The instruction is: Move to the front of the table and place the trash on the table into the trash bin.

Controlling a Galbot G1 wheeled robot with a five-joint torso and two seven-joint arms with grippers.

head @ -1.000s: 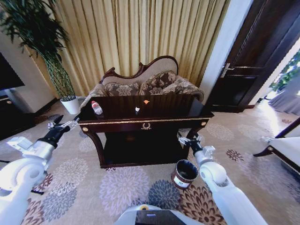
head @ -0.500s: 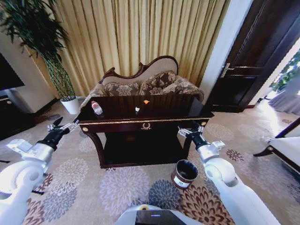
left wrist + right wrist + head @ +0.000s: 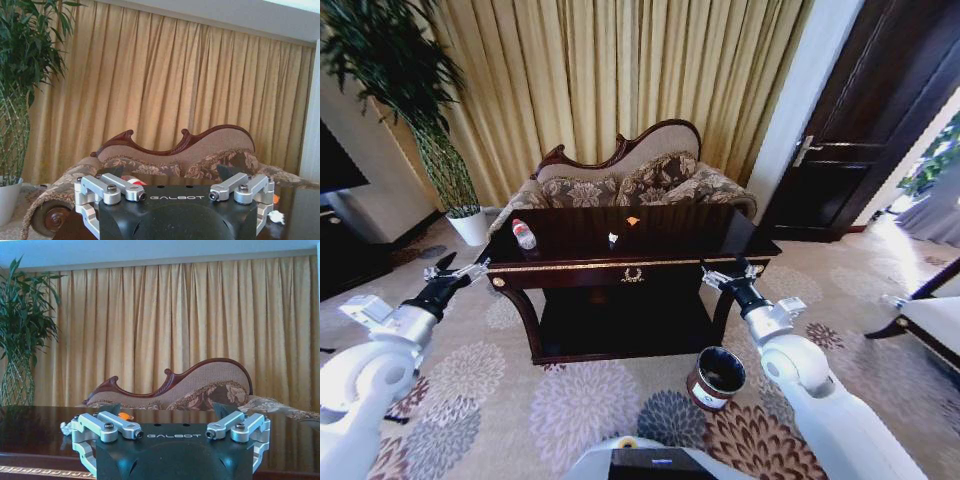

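The dark glossy table [image 3: 670,232] with gold trim stands straight ahead. On its top lie the trash: a clear bottle [image 3: 524,233] with a red cap at the left end, a white scrap [image 3: 613,237] and an orange scrap [image 3: 632,220] near the middle. The round brown trash bin [image 3: 716,377] sits on the carpet by the table's right front leg. My left gripper [image 3: 460,272] hovers open off the table's left front corner. My right gripper [image 3: 725,277] hangs open at the right front corner, above the bin. The left wrist view catches the bottle [image 3: 131,180] beyond the open gripper [image 3: 169,172].
A carved patterned sofa [image 3: 630,180] stands directly behind the table, with gold curtains [image 3: 620,70] behind it. A potted plant [image 3: 440,150] stands at the back left and a dark door [image 3: 860,130] at the right. Flowered carpet [image 3: 590,400] spreads in front.
The whole picture has shifted slightly, so the camera moved a little nearer the table. My right gripper has risen higher at the table's right front corner.
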